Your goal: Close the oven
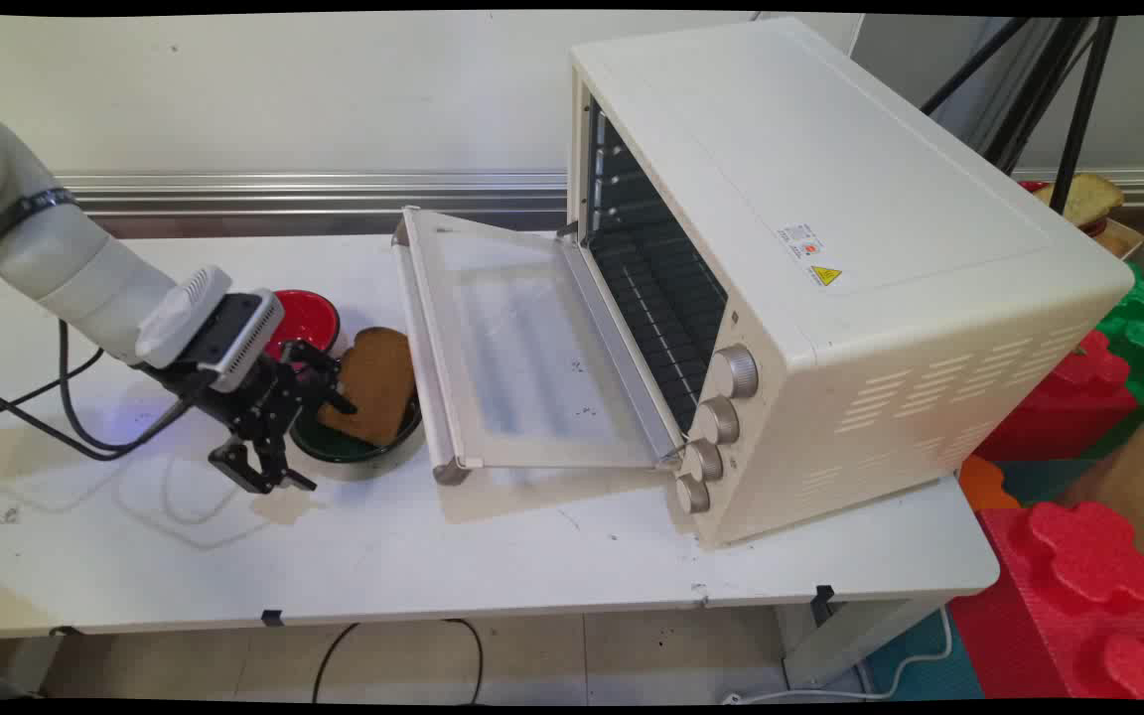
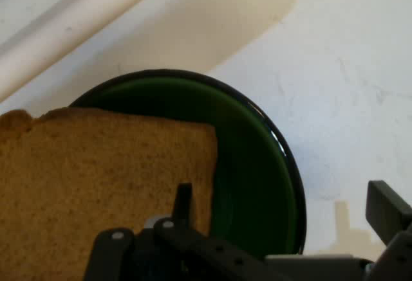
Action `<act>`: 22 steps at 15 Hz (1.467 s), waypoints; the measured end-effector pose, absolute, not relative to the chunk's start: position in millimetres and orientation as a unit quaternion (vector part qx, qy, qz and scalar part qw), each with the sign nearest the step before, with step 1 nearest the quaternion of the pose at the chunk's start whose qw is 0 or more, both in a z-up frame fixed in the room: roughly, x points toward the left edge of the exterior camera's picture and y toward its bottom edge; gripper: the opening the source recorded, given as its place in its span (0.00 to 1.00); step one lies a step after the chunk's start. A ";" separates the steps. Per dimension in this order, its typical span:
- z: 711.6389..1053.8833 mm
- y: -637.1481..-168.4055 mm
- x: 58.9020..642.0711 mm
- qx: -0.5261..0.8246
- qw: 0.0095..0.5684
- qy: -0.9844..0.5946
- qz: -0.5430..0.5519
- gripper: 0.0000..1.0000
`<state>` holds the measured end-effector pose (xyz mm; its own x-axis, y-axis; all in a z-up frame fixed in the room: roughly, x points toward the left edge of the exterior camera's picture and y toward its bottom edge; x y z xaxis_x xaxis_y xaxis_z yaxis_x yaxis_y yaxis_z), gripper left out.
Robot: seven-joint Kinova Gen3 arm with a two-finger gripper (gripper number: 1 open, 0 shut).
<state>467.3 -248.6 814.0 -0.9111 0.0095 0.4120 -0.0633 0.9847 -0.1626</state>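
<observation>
The gripper [image 1: 309, 442] is low over the left part of the table [image 1: 493, 556], about midway between the far edge and the near edge. Its two fingers are spread wide and hold nothing. One finger [image 2: 184, 197] is over the slice of bread [image 1: 378, 382]. I cannot tell if it touches the bread. The other finger [image 2: 386, 209] is out past the rim of the green bowl [image 1: 358, 449], over the bare table.

The bread leans in the green bowl. Part of it sticks up over the rim on the far side. The bowl sits just beside the front edge of the open oven door [image 1: 522, 348]. A red bowl [image 1: 309, 316] is right behind it, toward the far edge. The big white oven [image 1: 830, 248] fills the right part of the table.

I think the fingers sit badly as they are. The bowl's rim is between them, so a squeeze here would catch the rim and not just the bread. Bread is soft and bends, so it needs a gentle pinch on one free edge. The bowl looks light and could slide or tip if a finger bumps it. The door is close, so there is little room on that side.
</observation>
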 end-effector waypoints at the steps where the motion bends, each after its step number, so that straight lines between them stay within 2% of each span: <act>1: 817.8 -247.8 469.2 0.016 0.213 -0.973 0.087 1.00; 12: 872.8 -234.5 507.3 0.113 0.264 -0.955 0.079 1.00; 22: 910.3 -248.4 540.6 0.221 0.304 -0.923 0.085 1.00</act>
<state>540.6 -248.4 910.3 -0.7171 -0.3556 0.5994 -0.4596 0.8878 -0.0231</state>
